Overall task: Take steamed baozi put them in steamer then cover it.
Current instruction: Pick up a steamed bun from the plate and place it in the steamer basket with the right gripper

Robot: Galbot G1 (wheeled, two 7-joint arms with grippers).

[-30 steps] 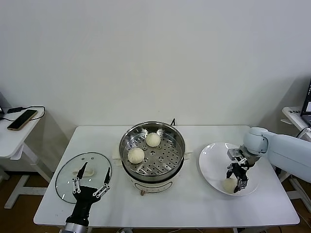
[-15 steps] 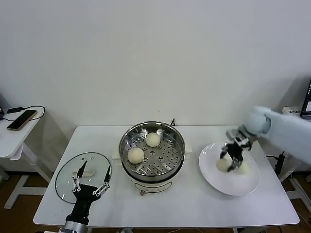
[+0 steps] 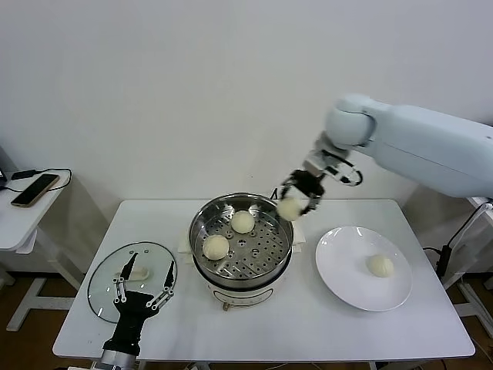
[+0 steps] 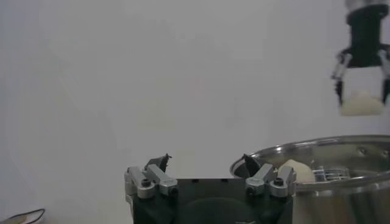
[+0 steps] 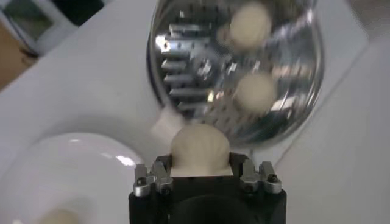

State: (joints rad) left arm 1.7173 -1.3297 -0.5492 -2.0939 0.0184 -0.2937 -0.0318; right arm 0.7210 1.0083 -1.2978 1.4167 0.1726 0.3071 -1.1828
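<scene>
While the left tool (image 3: 144, 297) sits spread near the glass lid (image 3: 132, 279), the right tool (image 3: 299, 199) pinches a baozi (image 3: 290, 208) over the steamer (image 3: 241, 237) rim — next it probably needs lowering onto a free tray spot beside the two inside — one remains on the plate (image 3: 347, 270).

My large round stainless-steel steamer (image 3: 241, 239) sits mid-table with 2 cream-white baozi (image 3: 216, 247) inside; round glass lid (image 3: 132, 280) left, flat white plate (image 3: 362, 267) right holding 1.

Legible markings: we find none. We read no text, label, brand, number or sign on the steamer (image 3: 241, 239), the plate (image 3: 339, 266), the glass lid (image 3: 108, 279) or the phone (image 3: 35, 189) on the side table.
</scene>
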